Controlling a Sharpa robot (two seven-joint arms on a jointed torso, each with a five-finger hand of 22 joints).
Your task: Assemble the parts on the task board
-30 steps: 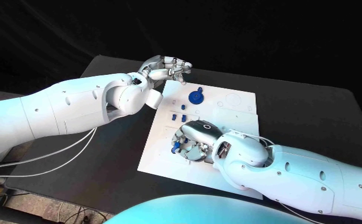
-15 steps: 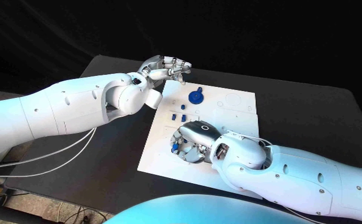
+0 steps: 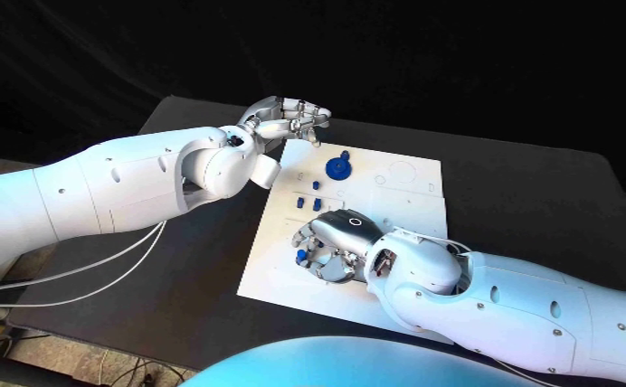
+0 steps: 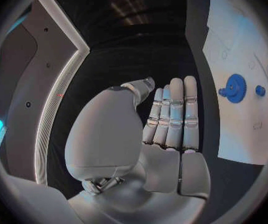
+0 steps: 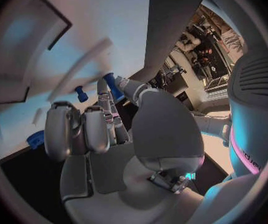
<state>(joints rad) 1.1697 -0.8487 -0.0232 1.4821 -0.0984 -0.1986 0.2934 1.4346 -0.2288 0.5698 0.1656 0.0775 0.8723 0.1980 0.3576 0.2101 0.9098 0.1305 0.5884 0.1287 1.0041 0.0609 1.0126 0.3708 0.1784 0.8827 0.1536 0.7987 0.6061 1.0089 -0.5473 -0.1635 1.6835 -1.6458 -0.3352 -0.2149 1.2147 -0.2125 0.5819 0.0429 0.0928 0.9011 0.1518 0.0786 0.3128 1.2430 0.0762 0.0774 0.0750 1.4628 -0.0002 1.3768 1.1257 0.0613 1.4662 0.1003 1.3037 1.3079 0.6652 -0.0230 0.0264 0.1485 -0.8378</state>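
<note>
Black table, white task board [image 3: 392, 224] at centre: right hand [image 3: 333, 244] curls over the board's near-left part, fingers round a small blue part [image 5: 114, 86]. Left hand [image 3: 285, 119] hovers empty beyond the board's far-left corner, fingers together, w/ the blue gear [image 3: 339, 167] on the board nearby. Next move prob. calls for letting go of the part and drawing back.

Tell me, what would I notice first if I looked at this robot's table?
Probably the white task board in the middle of the black table, with a round blue gear near its far edge. The right hand is poised over small blue parts on the near side, while the left hand hovers beyond the far left corner, holding nothing.
</note>
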